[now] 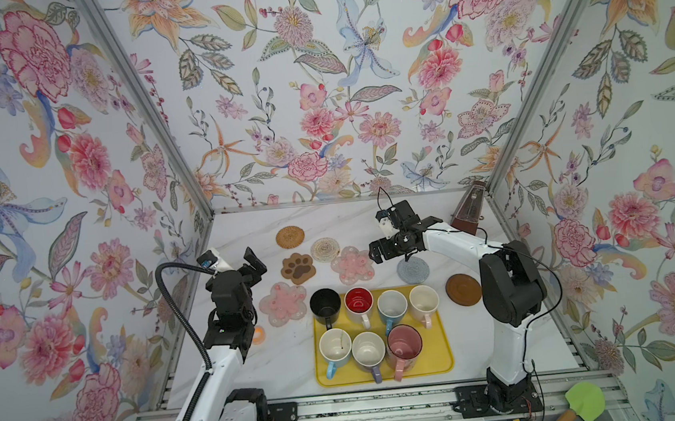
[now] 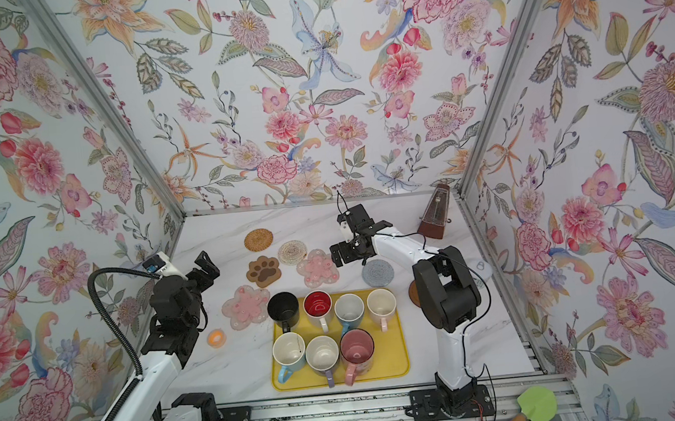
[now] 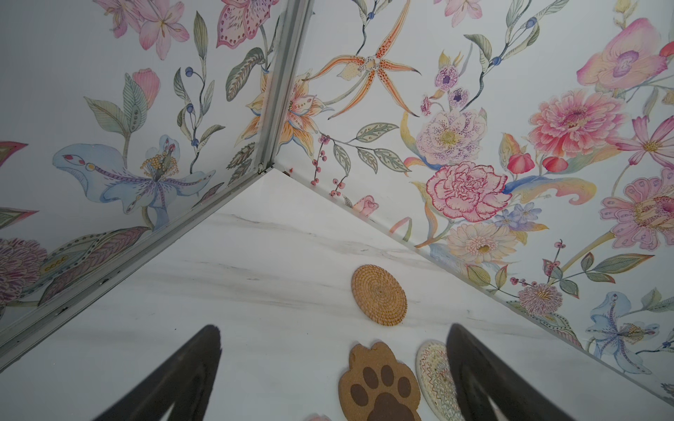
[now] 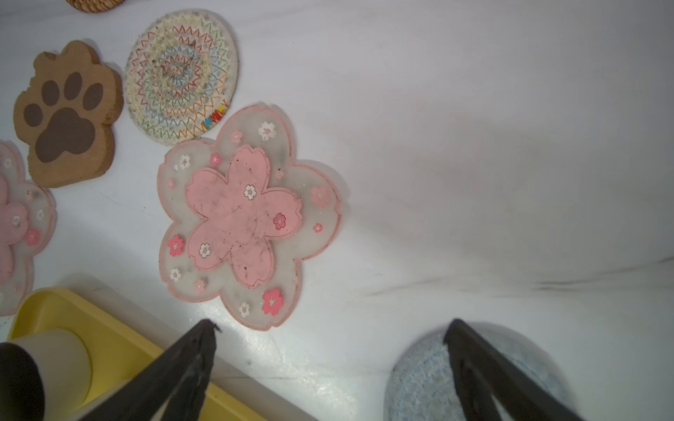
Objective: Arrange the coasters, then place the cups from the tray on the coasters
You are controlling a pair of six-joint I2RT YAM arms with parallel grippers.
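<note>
Right tool [image 4: 332,325]: black fingers [image 4: 178,375] spread wide, nothing gripped, positioned above the white marble counter [image 4: 474,145]. One finger is seen over the grey-blue woven round coaster [image 4: 419,382], the other over the edge of the large yellow plastic tray [image 4: 116,342]. Just past the tips a translucent pink flower coaster [image 4: 248,215] lies flat, touched at its edge by the cream woven round coaster with zigzag stitching [image 4: 180,78]. The brown paw-shaped coaster [image 4: 69,116] is beside that.

Left tool [image 3: 333,328]: fingers likewise spread, empty, raised at the counter's left side. The tan woven round coaster [image 3: 379,295] is seen ahead of it.

A second pink flower coaster [image 1: 283,303] is located just left of the tray, the dark brown disc coaster [image 1: 463,289] to its right. All seven handled mugs [image 1: 392,304] are standing upright on the tray, four in the back row, three in front.
</note>
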